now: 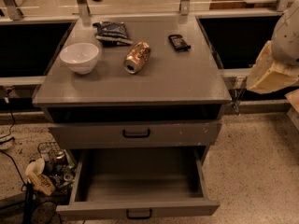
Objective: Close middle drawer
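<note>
There is one view, looking down at a grey cabinet (187, 80) on a speckled floor (254, 171).

The middle drawer (139, 210) is at the bottom of the picture. It is pulled far out toward the camera. Its front is low and plain, with a small black handle (139, 214) in the middle. The box inside is bare and grey.

Just above it is another grey drawer (187, 134). This one has a taller front with little white specks and its own black handle (136, 133). It is pushed in. Over that drawer there is a dark open gap under the cabinet top.

On the cabinet top sits a white bowl (79, 57) on the left. Near it a can (137, 57) lies on its side. Behind them is a dark snack bag (112, 31). A small black thing (179, 42) lies to the right of the bag.

The gripper (270, 71) is at the right edge of the picture, on the end of the pale robot arm. It hangs beside the cabinet top, up high. It is well apart from the middle drawer and touches nothing I can see. I cannot tell if it is open or closed.

On the floor at the left are a wire basket (49, 149) and some small clutter.
</note>
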Robot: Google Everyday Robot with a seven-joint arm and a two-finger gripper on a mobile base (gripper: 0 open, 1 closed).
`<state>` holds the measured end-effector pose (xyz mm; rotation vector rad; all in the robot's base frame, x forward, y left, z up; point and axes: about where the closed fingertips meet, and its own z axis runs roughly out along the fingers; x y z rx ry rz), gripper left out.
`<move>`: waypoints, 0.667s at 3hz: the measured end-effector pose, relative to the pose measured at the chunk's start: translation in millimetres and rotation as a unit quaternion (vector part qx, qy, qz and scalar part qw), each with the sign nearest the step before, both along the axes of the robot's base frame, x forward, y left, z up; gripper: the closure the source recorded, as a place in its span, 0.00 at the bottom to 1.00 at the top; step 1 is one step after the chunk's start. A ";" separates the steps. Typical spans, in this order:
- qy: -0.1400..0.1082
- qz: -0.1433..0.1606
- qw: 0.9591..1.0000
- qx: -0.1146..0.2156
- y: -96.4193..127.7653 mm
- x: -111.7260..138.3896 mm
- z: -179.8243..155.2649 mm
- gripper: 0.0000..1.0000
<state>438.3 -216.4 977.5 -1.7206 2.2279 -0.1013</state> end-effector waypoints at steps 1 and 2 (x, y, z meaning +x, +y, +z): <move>0.000 0.000 1.000 0.000 0.0 0.0 0.0 1.00; -0.007 -0.015 1.000 0.006 -1.8 -0.2 -12.1 1.00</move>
